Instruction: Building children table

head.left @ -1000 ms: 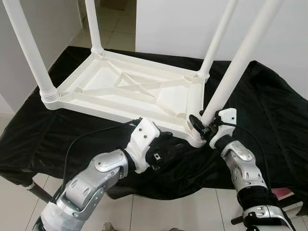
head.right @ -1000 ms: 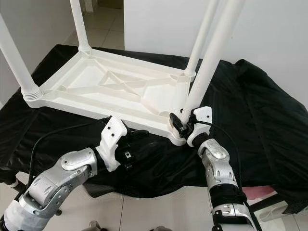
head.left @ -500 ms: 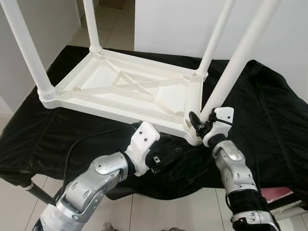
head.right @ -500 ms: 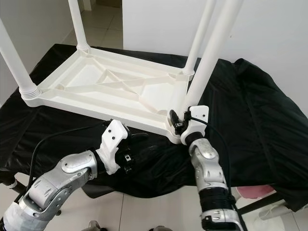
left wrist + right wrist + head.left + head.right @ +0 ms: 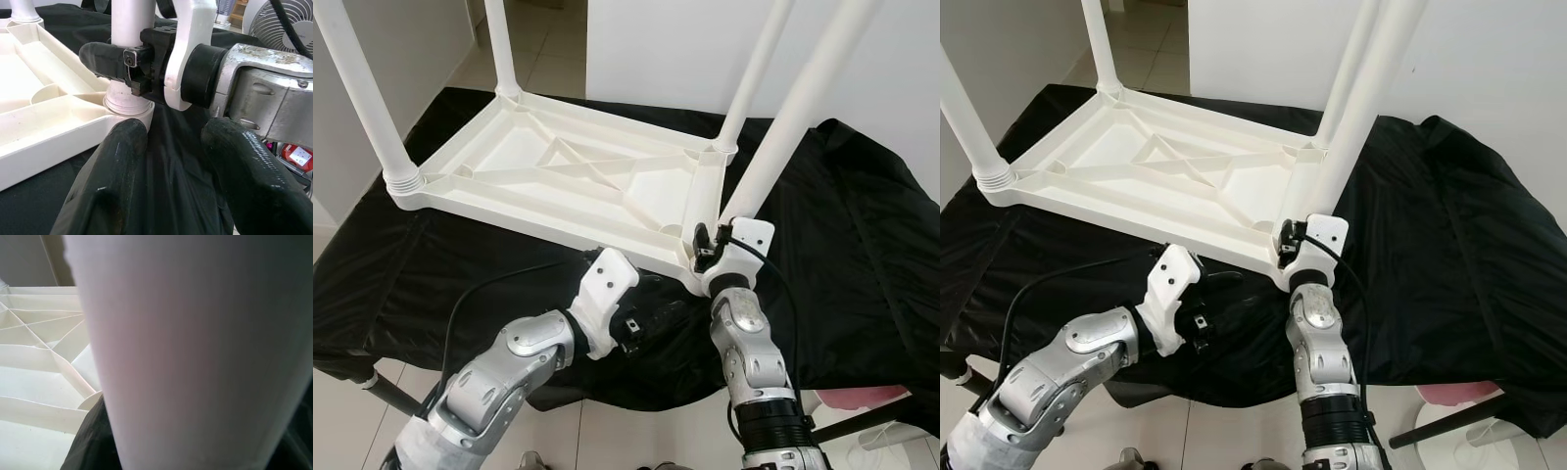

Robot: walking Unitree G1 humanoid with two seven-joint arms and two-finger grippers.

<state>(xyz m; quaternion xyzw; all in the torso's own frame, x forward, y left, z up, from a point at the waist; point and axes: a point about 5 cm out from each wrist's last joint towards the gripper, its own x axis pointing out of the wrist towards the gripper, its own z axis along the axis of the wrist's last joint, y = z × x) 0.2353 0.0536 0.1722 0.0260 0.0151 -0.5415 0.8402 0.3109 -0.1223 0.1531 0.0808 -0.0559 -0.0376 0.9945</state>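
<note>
The tabletop lies upside down on a black cloth, with three legs seated. The left gripper hovers empty, fingers apart, beside the near corner. There the right gripper clasps the base of the fourth leg, which looks almost seated in its socket.

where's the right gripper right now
The right gripper is clamped round the base of the near-right table leg, at the corner socket of the upturned tabletop, front centre-right in the head views.

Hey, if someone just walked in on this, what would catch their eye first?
The upside-down white plastic table on the black cloth, four legs pointing up. Next, the right claw clamped on the base of the near-right leg at its corner socket, while the left claw hovers open just below the table's near edge.
</note>
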